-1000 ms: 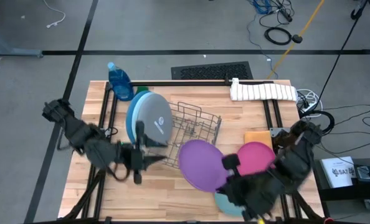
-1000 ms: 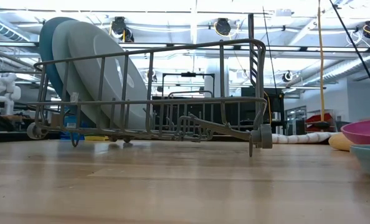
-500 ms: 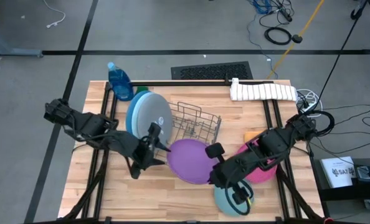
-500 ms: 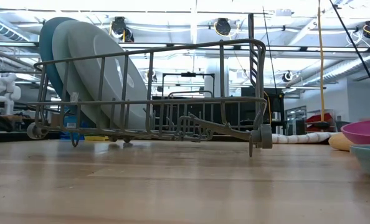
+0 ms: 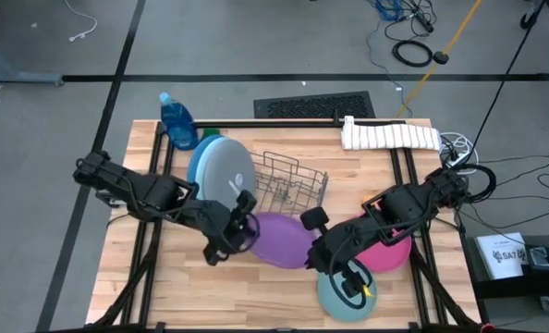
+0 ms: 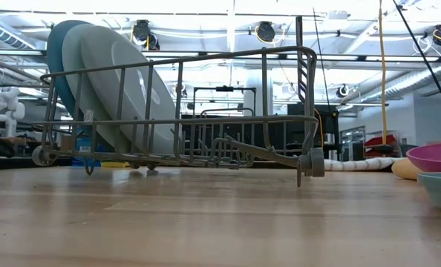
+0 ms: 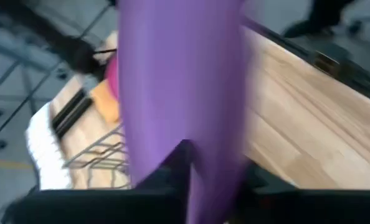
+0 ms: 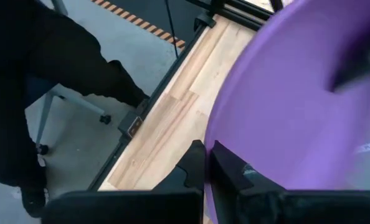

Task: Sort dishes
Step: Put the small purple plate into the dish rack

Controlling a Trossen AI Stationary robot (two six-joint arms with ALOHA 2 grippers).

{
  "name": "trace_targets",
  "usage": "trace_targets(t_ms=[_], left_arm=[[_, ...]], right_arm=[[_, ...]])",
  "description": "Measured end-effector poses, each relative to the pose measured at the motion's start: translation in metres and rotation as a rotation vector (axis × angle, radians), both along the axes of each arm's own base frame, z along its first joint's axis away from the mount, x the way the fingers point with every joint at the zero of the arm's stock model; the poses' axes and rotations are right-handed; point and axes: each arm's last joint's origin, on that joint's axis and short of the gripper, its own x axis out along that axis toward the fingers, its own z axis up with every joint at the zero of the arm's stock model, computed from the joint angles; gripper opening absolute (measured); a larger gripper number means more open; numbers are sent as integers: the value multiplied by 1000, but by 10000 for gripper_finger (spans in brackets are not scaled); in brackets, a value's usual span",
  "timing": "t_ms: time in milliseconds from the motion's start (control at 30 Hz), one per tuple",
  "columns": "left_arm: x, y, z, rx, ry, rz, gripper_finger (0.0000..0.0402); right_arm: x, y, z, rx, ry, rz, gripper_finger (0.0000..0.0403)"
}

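The wooden table (image 5: 385, 180) carries a wire rack (image 5: 288, 190) lying near its middle. In the low view the rack (image 6: 206, 111) holds three large plates standing on edge at one end, leaning: a grey plate (image 6: 124, 89) in front, a pale one in the middle and a blue plate (image 6: 57, 55) behind it. From above, the same grey plate (image 5: 226, 178) overlaps the rack's left end, with a pale blue rim showing behind it. The rest of the rack's slots show only bare wire.

The purple plate (image 5: 284, 240) hangs just in front of the rack, between the two arms. The left gripper (image 5: 242, 225) is at its left edge, and in the left wrist view the purple plate (image 7: 179, 81) sits edge-on between the dark fingers, which are drawn in around its rim. The right gripper (image 5: 319, 242) is clamped shut on the opposite edge; its wrist view shows the purple plate (image 8: 291, 112) running into the closed fingers (image 8: 197, 168).

The pink plate (image 5: 390, 250) lies under the right arm, and the teal plate (image 5: 335, 296) lies near the front edge. A white towel (image 5: 390, 136) lies at the back, with a blue bottle (image 5: 177, 120) at the back-left corner.
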Motion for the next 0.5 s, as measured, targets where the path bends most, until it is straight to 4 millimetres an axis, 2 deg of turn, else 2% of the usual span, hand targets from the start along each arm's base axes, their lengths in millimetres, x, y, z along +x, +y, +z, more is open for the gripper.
trace_targets(t_ms=[33,167,500], left_arm=[[0,0,-1,4,9,-21,35],[-2,2,1,-7,5,-28,33],[-6,9,-2,-37,74,111,33]], right_arm=[[-1,0,1,2,-1,-3,0],[0,-1,2,17,-4,-36,18],[-4,2,-3,-37,14,-194,156]])
